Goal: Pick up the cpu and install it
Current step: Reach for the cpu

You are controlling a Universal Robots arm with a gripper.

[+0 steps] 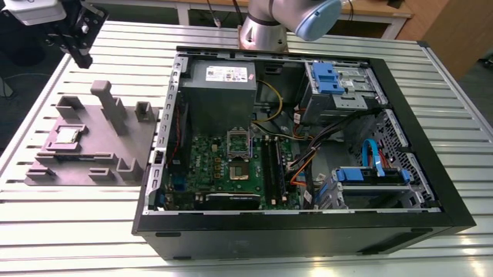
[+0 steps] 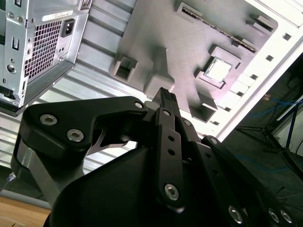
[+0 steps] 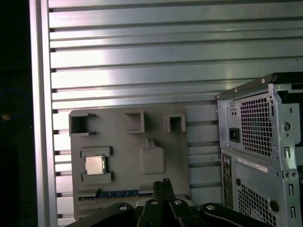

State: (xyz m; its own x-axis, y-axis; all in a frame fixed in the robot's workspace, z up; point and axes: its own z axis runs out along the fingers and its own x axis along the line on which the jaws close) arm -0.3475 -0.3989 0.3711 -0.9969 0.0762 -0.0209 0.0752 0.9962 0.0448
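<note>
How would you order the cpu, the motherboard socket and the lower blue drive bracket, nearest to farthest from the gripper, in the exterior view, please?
1. cpu, on the grey fixture near the gripper.
2. motherboard socket, mid-case.
3. lower blue drive bracket, exterior view's right.

The exterior view looks down from high up at the counter (image 1: pixel 77 231), with the open computer case (image 1: pixel 308 231) and grey fixture (image 1: pixel 100 151). Both wrist views sit behind the hand (image 3: pixel 164 181), looking down on that fixture and the case's back; the second is tilted and nearer.
</note>
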